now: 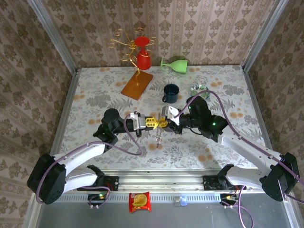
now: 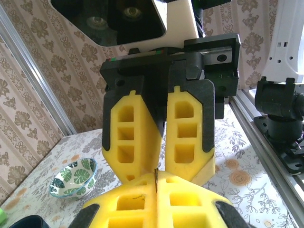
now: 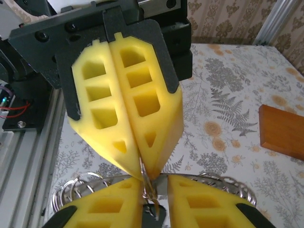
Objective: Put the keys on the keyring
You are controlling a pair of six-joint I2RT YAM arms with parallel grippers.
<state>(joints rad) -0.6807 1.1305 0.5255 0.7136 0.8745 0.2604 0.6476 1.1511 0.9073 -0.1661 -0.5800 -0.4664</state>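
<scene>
The left end effector [image 3: 142, 168] has its yellow fingers pressed fully together, pinching a thin silvery wire loop [image 3: 146, 186] at their very tips. Whether that loop belongs to a key or to the ring cannot be told. The right end effector [image 3: 153, 190] meets it tip to tip with only a narrow gap between its fingers. They sit on either side of the same wire loop, and whether they touch it cannot be told.

The flat grey metal keyring [image 3: 111, 179] shows as a pale band arcing just under the left fingertips. Bunched silvery wire rings [image 3: 71, 192] fan out at both of its ends. From above, a small silvery metal bunch [image 1: 158, 137] hangs beneath the meeting fingertips, over the middle of the floral-patterned counter [image 1: 95, 99].
</scene>
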